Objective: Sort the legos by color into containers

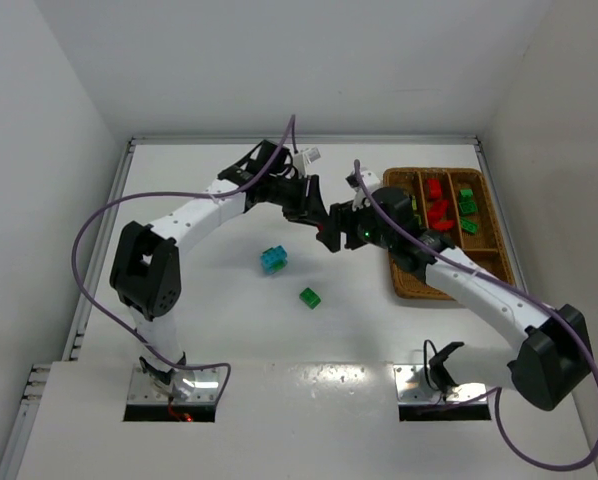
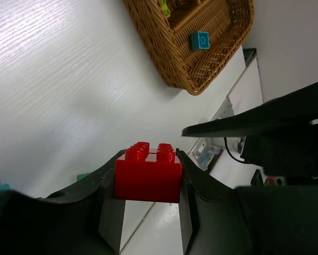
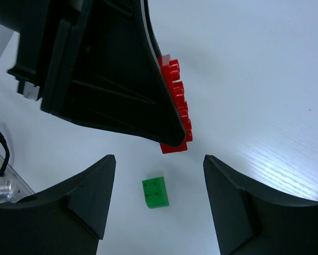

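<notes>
My left pincer (image 2: 149, 157) is clamped on a red brick (image 2: 148, 180) over bare table, short of the basket (image 2: 164, 58) corner. My right pincer (image 3: 158, 167) stands apart, facing that brick, with a green brick (image 3: 155, 192) on open table below. From above, both meet just left of the basket, a blue brick (image 1: 273, 260) near.

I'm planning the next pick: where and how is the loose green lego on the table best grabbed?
Grip the green lego by two opposite side walls, coming straight down from above. It sits studs-up on the white table with bare space all round, so either pair of walls is reachable. It lies skewed to the table edge, so rotate to match its walls.
</notes>
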Robot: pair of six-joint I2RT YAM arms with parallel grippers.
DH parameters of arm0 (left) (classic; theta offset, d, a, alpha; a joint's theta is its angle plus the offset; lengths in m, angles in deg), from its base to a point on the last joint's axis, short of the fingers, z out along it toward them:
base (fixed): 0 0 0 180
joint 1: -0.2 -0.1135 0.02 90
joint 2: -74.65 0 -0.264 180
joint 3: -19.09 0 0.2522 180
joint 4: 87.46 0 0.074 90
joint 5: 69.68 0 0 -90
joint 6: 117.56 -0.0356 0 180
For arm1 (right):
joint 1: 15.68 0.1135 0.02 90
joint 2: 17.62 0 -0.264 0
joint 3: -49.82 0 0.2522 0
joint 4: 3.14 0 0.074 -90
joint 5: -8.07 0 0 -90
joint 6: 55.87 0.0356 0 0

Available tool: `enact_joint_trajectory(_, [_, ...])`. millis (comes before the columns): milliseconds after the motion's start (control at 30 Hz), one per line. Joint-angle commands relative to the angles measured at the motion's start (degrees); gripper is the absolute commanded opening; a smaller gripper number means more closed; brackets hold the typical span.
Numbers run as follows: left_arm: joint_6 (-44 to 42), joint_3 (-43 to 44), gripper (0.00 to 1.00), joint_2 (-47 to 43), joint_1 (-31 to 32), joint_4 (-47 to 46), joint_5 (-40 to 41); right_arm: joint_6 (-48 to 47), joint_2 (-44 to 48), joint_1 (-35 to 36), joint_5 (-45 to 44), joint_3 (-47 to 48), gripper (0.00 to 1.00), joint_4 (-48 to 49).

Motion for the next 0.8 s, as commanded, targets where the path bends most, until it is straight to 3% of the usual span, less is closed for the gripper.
enact_joint_trajectory(0, [1.8, 2.3, 0.00, -0.2, -0.6, -0.7, -0.9, 1.6, -0.8, 2.6, -3.9, -1.7, 0.67, 8.7])
enact_joint_trajectory(333, [1.8, 1.8, 0.00, -1.8, -1.1, -0.7, -2.1, 1.5, -3.9, 4.1, -10.5, -1.7, 0.49, 13.8])
enact_joint_trajectory(433, [1.8, 1.8, 0.00, -2.5, -1.1, -0.7, -2.1, 1.0, -4.5, 4.1, -10.5, -1.2, 0.38, 13.8])
enact_joint_trajectory(533, [1.2, 1.8, 0.00, -2.5, -1.1, -0.7, -2.1, 1.6, -3.8, 4.1, -11.1, -1.4, 0.17, 13.9])
enact_joint_trajectory(667, [0.2, 1.3, 0.00, -3.6, -1.7, -0.7, -1.5, 1.6, -2.6, 4.1, -12.4, -1.4, 0.00, 12.2])
enact_joint_trajectory(767, [-0.3, 1.3, 0.00, -4.2, -1.7, -0.7, -1.5, 2.2, -2.0, 4.1, -13.5, -2.6, 0.00, 11.7])
